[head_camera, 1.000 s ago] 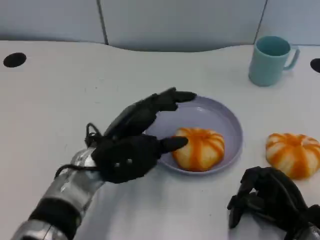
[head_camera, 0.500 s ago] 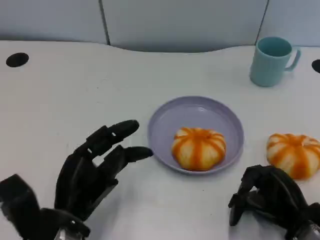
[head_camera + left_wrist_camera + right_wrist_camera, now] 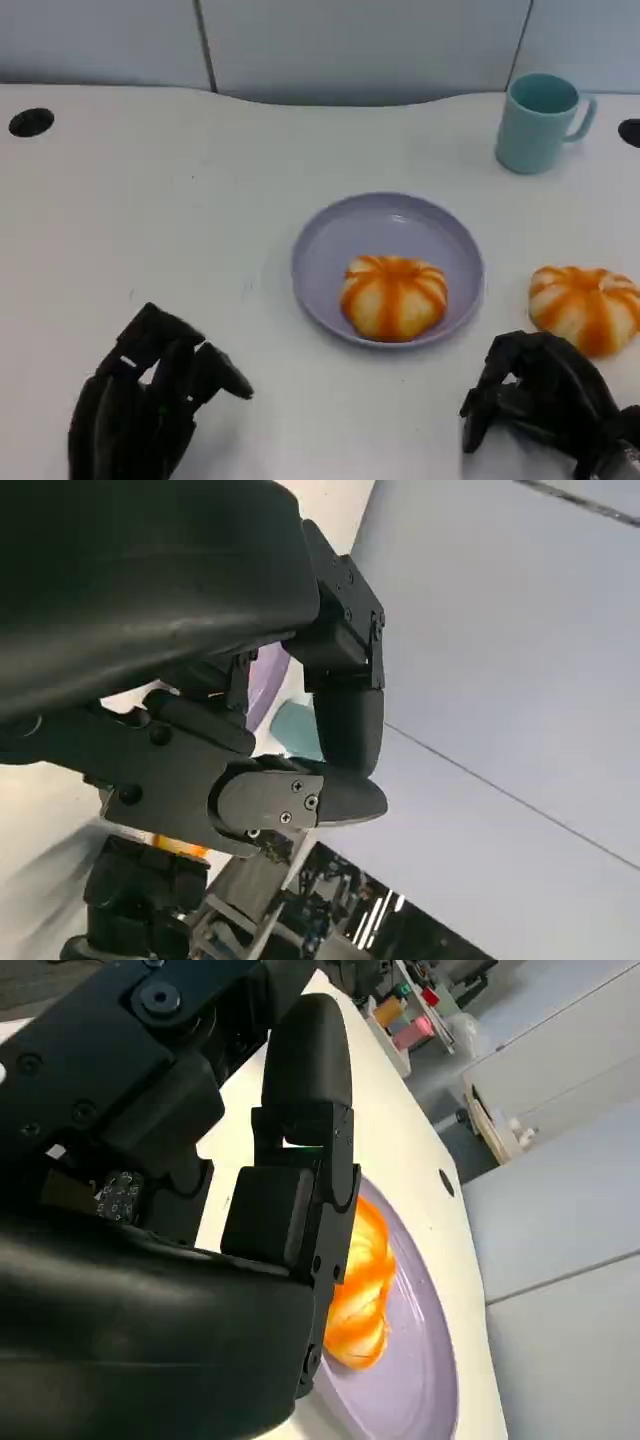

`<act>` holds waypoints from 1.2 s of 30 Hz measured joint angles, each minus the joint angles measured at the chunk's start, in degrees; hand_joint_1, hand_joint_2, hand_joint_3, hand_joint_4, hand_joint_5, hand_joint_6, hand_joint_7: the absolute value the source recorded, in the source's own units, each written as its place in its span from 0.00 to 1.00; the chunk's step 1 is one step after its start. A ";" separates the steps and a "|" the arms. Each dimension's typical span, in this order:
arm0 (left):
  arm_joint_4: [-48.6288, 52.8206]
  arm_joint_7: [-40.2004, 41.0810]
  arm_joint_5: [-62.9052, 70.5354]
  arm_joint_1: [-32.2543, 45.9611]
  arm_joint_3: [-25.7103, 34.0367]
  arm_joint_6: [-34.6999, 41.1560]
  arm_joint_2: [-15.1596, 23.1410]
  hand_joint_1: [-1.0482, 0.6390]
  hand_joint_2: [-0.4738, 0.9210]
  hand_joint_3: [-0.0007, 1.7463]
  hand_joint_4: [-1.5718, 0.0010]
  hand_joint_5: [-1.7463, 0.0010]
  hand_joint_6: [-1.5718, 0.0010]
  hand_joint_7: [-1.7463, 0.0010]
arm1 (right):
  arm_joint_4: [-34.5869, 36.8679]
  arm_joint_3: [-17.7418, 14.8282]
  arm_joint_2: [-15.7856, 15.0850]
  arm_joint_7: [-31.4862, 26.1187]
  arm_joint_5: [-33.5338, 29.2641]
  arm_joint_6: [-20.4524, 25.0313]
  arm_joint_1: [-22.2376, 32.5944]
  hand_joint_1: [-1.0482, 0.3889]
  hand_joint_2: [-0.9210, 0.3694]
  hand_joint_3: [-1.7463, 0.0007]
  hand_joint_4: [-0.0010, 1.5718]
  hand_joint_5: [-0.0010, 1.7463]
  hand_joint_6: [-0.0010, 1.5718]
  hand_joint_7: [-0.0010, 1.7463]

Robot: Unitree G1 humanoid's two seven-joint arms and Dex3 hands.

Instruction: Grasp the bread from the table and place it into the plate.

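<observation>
Ahead of our empty, curled left hand (image 3: 150, 405), one bread (image 3: 394, 296) is sitting plated (image 3: 325, 240); another bread (image 3: 585, 307) is waiting beyond our empty, curled right hand (image 3: 545, 400).

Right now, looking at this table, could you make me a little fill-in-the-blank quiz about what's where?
1. One bread roll lies in the purple ____.
2. The second bread roll lies on the ____, just beyond the right hand.
3. The teal ____ stands at the far right of the table.
4. The left hand holds ____.

Missing words: plate; table; mug; nothing
</observation>
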 measured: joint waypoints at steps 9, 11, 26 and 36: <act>0.01 0.33 0.13 1.96 2.24 1.04 -0.86 0.38 1.00 0.22 0.51 0.00 0.68 0.00 | -0.49 -0.05 -0.51 0.11 0.14 0.81 0.19 0.00 0.31 1.00 1.00 0.39 1.00 0.26; 0.03 0.33 0.62 1.94 2.34 1.03 -0.91 0.38 1.00 0.22 0.51 0.00 0.68 0.00 | -0.67 -0.05 -0.55 0.07 0.13 0.98 0.26 0.00 0.31 1.00 1.00 0.39 1.00 0.26; 3.71 -0.58 3.23 0.09 3.43 0.03 -1.27 0.37 1.00 0.21 0.52 0.00 0.69 0.00 | 1.69 -0.74 -0.98 1.84 0.24 -0.41 -0.69 0.00 0.30 1.00 1.00 0.39 1.00 0.26; 5.20 -1.37 3.98 -0.87 3.71 -0.75 -1.59 0.36 1.00 0.19 0.53 0.00 0.69 0.00 | 2.22 -1.33 -1.18 1.94 0.14 -0.02 -1.20 0.00 0.32 1.00 1.00 0.39 1.00 0.26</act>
